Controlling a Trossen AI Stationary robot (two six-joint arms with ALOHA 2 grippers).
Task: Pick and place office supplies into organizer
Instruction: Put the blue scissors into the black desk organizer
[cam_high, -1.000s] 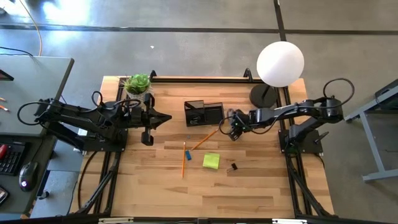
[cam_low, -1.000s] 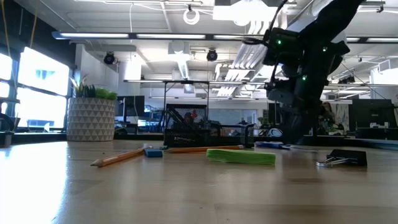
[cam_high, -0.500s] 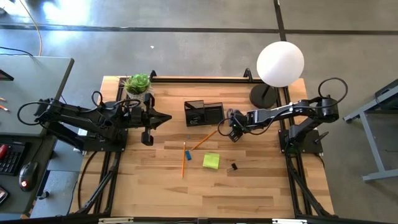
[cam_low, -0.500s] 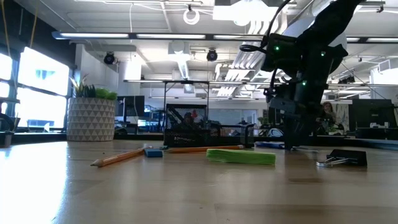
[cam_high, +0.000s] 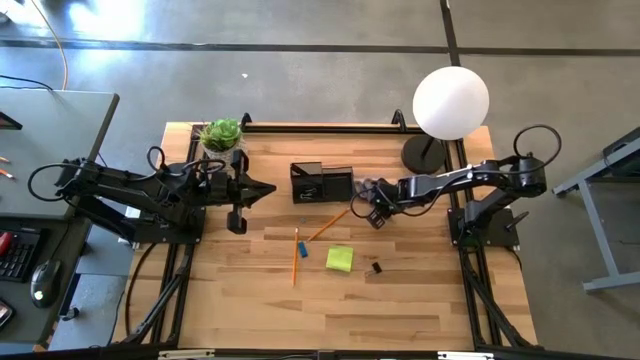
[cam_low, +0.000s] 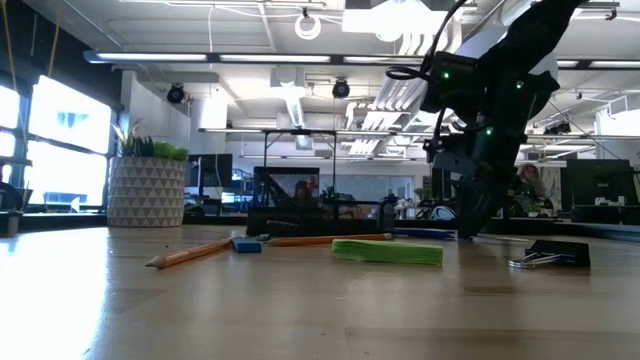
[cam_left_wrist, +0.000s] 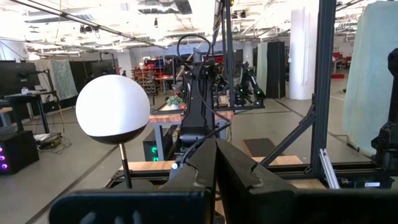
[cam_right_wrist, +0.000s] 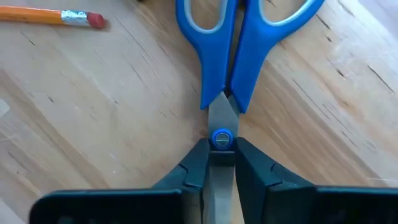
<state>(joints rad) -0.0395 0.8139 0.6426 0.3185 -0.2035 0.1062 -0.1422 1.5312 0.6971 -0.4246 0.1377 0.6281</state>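
Note:
The blue-handled scissors (cam_right_wrist: 233, 50) lie flat on the wooden table, just right of the black organizer (cam_high: 322, 184). Their handles point toward the organizer. My right gripper (cam_high: 374, 207) points down over them and is shut on their blades. An orange pencil (cam_high: 328, 224), a second pencil (cam_high: 295, 257), a small blue piece (cam_high: 302, 249), a yellow-green sticky pad (cam_high: 339, 259) and a black binder clip (cam_high: 375, 268) lie on the table nearer the front. My left gripper (cam_high: 268, 190) hovers shut left of the organizer. My right gripper pinches the scissors' shut blades (cam_right_wrist: 219, 163) between its two fingers, just behind the blue pivot screw (cam_right_wrist: 221, 138). The fingers come from above, one on each side of the blades. The scissors lie flat on the table.
A lamp with a white globe (cam_high: 450, 100) and a round black base (cam_high: 424, 155) stands at the back right. A potted green plant (cam_high: 221, 133) stands at the back left. The pencil's eraser end (cam_right_wrist: 78, 18) lies close beside the scissors' handles.
My right gripper has come down onto the scissors and shifted a little toward the table's left edge. The organizer has slid a short way toward the left edge, staying upright.

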